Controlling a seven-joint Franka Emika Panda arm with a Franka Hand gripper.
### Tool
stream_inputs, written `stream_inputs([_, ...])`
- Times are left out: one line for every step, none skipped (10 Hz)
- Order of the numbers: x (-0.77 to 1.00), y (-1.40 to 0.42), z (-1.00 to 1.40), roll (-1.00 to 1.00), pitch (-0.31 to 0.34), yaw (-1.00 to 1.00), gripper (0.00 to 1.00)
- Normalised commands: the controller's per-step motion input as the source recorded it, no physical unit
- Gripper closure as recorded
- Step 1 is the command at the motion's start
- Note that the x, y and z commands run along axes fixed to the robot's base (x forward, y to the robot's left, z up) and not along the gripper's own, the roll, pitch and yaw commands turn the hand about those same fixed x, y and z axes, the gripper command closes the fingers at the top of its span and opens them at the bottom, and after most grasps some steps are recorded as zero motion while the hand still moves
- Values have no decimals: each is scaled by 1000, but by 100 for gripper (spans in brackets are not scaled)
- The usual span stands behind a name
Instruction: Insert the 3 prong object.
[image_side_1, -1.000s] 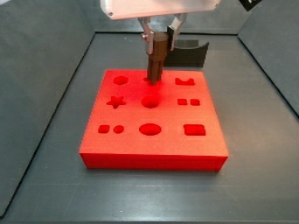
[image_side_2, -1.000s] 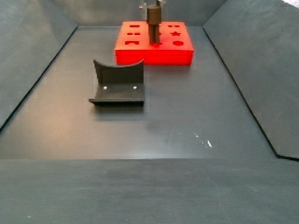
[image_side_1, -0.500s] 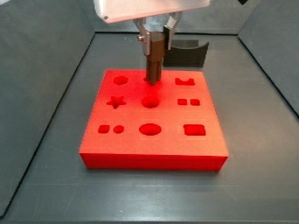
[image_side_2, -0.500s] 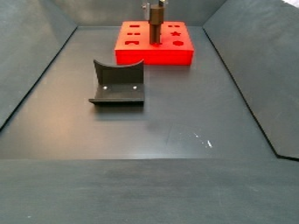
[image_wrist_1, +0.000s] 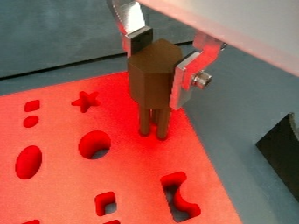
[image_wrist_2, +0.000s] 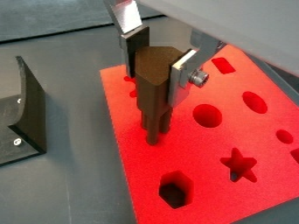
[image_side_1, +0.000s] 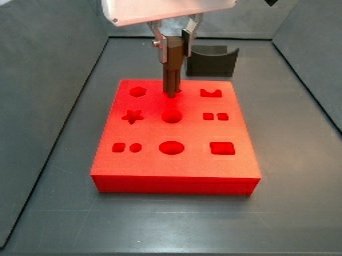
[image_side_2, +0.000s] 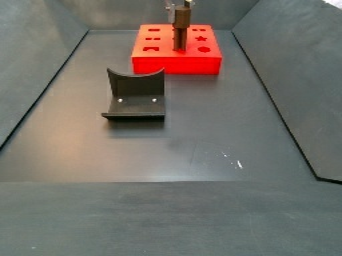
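Observation:
The 3 prong object is a slim dark-brown piece held upright between my gripper's fingers. My gripper is shut on its upper part. It stands over the back middle of the red block with shaped holes. The prongs point down and their tips reach the block's top face. I cannot tell if they sit in holes. The gripper and object also show here. In the side views the object stands on the block under the gripper.
The dark fixture stands on the grey floor apart from the block; it also shows behind the block and beside it. Raised dark walls border the floor on both sides.
The gripper with the object has shifted slightly left in a side view. Its hold on the object is unchanged.

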Motion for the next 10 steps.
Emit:
stream_inputs([100, -9, -191, 34, -60, 160, 100])
stream_inputs([180, -20, -120, 37, -16, 157, 100])
stream_inputs([129, 0, -111, 21, 0, 134, 100])
stream_inputs([126, 0, -109, 13, 0, 123, 100])
stream_inputs([0, 0, -194, 0, -26, 69, 100])
stream_inputs([-6, 0, -266, 46, -19, 29, 100])
stream_inputs([-60, 0, -420, 117, 0, 0, 100])
stream_inputs([0, -14, -520, 110, 76, 0, 100])
stream_inputs([0, 0, -563, 79, 64, 0, 100])
stream_inputs([0, 0, -560, 69, 67, 0, 100])
